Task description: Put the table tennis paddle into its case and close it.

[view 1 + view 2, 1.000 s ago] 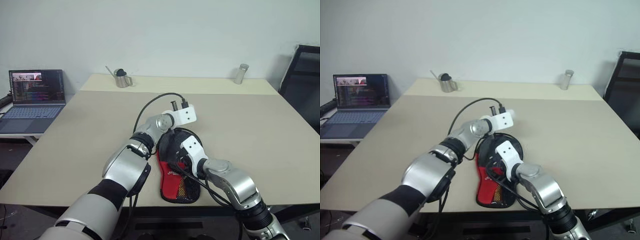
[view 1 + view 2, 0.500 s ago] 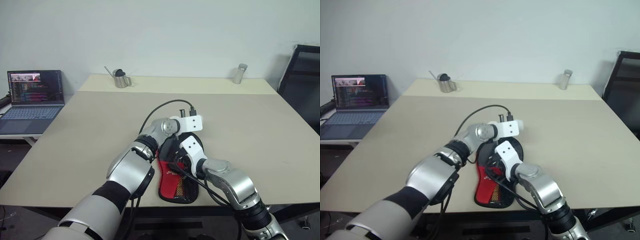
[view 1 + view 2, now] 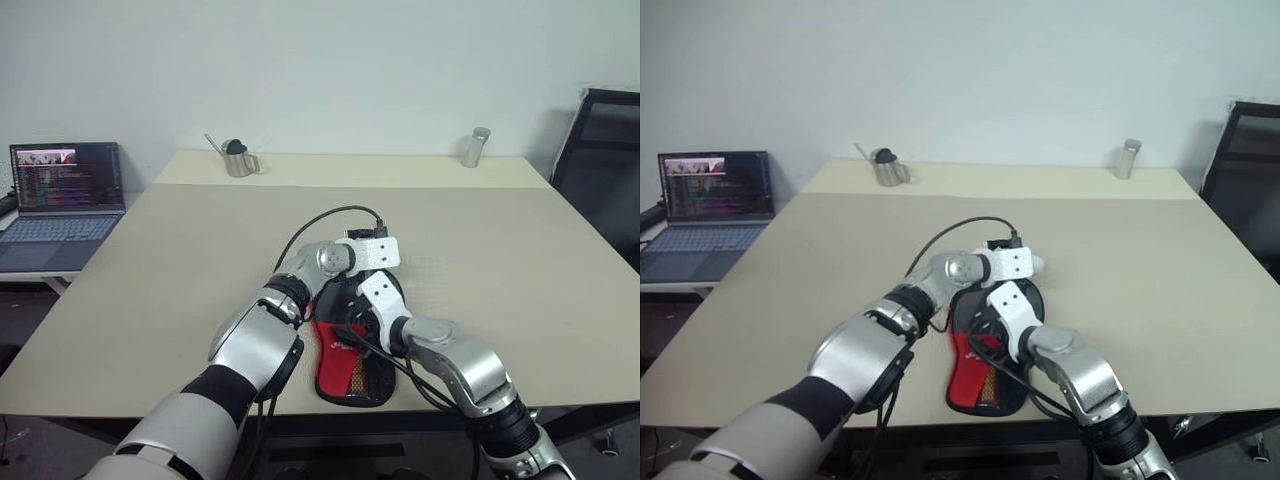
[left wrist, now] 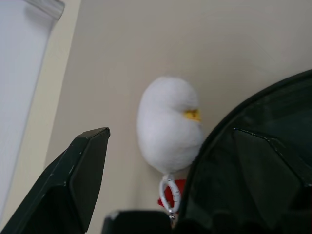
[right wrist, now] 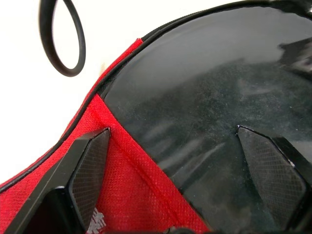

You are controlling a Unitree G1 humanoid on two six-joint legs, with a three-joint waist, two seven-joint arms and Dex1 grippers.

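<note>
From the head camera, both wrists cover only part of the case (image 3: 352, 368); its red end by the table's near edge and much of its black upper part are visible. The paddle's handle is hidden, and whether the black face (image 5: 204, 117) in the right wrist view is rubber or fabric cannot be told. The cord loop (image 5: 62, 36) is cut by the picture's edge. In the left wrist view, a white plush charm (image 4: 168, 127) lies partly behind the case's dark rim; its shape is too blurred to name. The chair (image 3: 608, 160) is cut off at the frame's edge.
</note>
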